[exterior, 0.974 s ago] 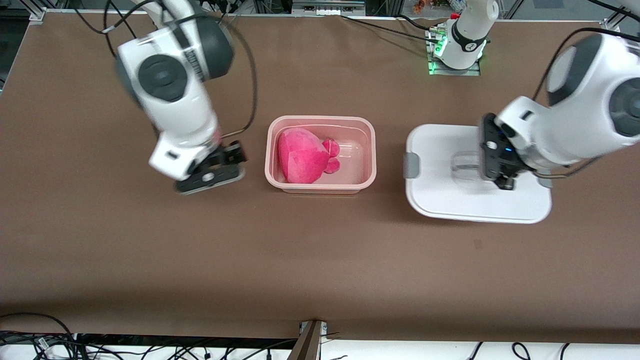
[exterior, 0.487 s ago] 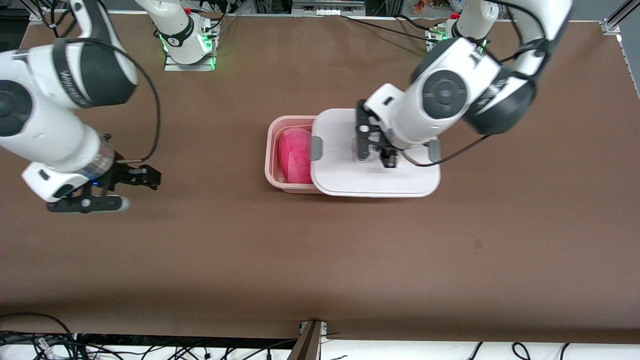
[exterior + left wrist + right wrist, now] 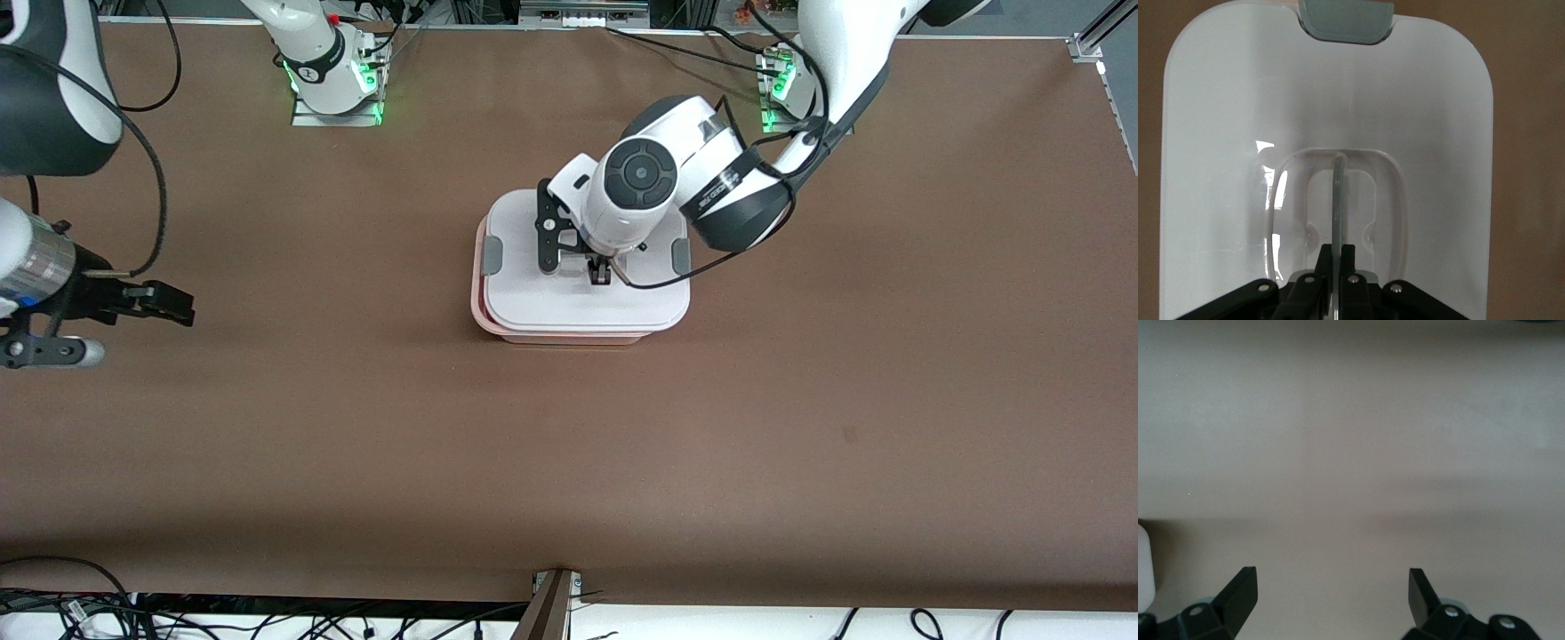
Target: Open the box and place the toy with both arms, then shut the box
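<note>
My left gripper (image 3: 594, 269) is pinched tight on the clear handle (image 3: 1336, 200) of the lid (image 3: 587, 302), and I have the lid over the box (image 3: 477, 307), whose pink rim shows only along the edge nearer the front camera and at the end toward my right arm. The toy is hidden under the lid, so I can't see it; I judge it to be in the box. My right gripper (image 3: 133, 302) is drawing back with its fingers (image 3: 1238, 593) spread wide over bare table (image 3: 569, 444) at its own end, well apart from the box. The lid looks slightly off: it overhangs toward my left arm's end while the rim peeks out at the other end, so I judge it isn't seated yet. If I let go now, it could rest crooked on the rim, and the grey clips (image 3: 492, 257) would miss their catches. If I push down while it is misaligned, the light box could skid or tip on the table, since nothing is bracing it. The toy is soft; if any of it is riding above the rim, it could keep the lid from closing flat. My hold on the thin handle is narrow, so a sideways nudge to correct the offset could twist the lid in my fingers.
</note>
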Controlling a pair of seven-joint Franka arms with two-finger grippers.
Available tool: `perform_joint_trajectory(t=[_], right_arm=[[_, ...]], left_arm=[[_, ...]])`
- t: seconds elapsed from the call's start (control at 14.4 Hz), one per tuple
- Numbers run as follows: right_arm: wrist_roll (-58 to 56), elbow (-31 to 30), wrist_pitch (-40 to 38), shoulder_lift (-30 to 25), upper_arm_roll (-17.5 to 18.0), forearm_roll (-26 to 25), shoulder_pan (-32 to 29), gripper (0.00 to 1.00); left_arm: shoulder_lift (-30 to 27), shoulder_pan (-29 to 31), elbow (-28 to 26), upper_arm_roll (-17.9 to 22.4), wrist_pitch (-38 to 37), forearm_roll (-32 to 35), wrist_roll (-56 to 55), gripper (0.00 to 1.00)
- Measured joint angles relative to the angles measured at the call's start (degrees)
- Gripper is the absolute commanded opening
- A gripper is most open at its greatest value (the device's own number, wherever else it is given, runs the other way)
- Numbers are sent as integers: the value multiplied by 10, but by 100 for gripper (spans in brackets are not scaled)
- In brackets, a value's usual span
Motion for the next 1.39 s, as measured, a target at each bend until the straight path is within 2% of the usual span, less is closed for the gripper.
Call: perform_joint_trajectory(t=[0.07,0.28,0.35,0.49,0.83,1.39], right_arm=[[-3,0,-8,-10,-30,20,15,100],[-45,0,-53,-33,-150,66,89,100],[-60,-1,-64,-39,-181,70,108,100],[-68,-10,-74,-55,-219,72,135,100],[-72,-96,-80,-134,-228,72,166,100],[-76,-117,-97,-188,-244,73,171,100]], left_arm=[[6,-1,0,0,14,2,0,0],[12,-9,-1,0,32,3,0,0],[13,-12,-2,0,32,3,-1,0],[14,-14,-6,0,32,3,-1,0],[14,-15,-13,1,32,4,-1,0],[18,-16,-17,1,62,24,-1,0]])
